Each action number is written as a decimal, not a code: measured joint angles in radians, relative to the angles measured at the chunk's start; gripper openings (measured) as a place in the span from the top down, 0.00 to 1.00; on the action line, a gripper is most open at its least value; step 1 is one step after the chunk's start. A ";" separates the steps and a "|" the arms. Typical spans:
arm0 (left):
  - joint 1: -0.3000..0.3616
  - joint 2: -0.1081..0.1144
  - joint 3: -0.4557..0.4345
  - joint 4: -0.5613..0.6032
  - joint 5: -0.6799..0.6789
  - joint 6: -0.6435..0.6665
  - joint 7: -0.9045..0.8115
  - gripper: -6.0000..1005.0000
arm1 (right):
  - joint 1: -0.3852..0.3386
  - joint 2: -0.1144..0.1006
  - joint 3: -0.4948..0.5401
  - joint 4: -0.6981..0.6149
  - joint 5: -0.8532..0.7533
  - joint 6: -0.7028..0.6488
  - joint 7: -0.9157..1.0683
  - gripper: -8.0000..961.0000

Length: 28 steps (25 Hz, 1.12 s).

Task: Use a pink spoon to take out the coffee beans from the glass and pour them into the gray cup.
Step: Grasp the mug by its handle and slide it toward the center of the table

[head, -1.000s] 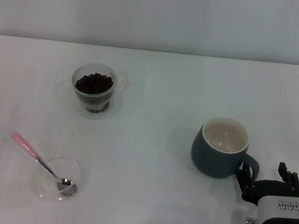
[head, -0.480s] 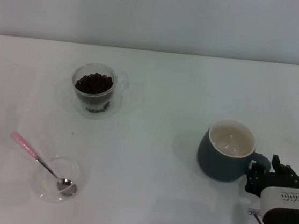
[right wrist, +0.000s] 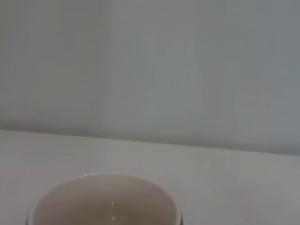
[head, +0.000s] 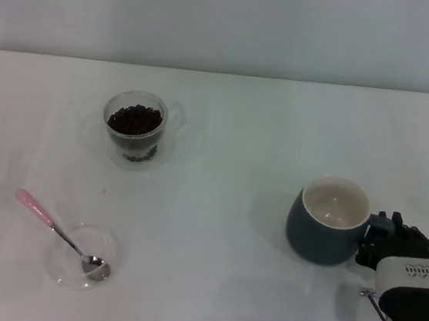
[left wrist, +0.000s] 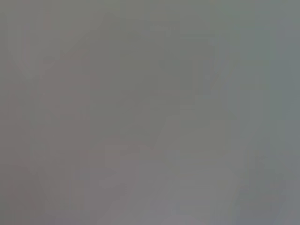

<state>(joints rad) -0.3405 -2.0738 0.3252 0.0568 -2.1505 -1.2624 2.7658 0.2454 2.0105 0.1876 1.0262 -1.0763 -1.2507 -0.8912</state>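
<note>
Claw first: we are looking at the right claw low at the near right of the table, pressed against the handle side of the cup. Its dark fingers are closing around the handle, so we are reading it as gripping the cup, though the handle itself is hidden behind them. Compared with a second ago, the cup is sitting further to the right and slightly nearer to us, and the claw has travelled with it; we are judging that the arm is dragging or carrying the cup by its handle to reposition it. The right wrist view is showing the cup's cream inside with nothing in it, so no beans have been moved.

Further left, the spoon is lying untouched where it was, its bowl resting in a shallow glass dish, pink end pointing away to the left. Beyond it, the glass is holding the beans, unmoved. The left claw is not showing anywhere. We are judging that scooping has not begun.
</note>
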 joint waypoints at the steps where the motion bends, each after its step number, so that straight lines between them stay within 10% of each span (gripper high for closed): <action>1: 0.000 0.000 0.000 0.000 0.000 0.000 0.000 0.13 | 0.001 0.000 0.004 -0.006 -0.012 0.010 0.005 0.85; 28: -0.015 0.000 0.003 0.001 0.000 0.002 0.000 0.13 | 0.079 0.007 0.097 -0.148 -0.448 0.400 0.237 0.86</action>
<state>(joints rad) -0.3555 -2.0739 0.3282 0.0583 -2.1506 -1.2602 2.7657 0.3240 2.0176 0.2850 0.8786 -1.5243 -0.8506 -0.6546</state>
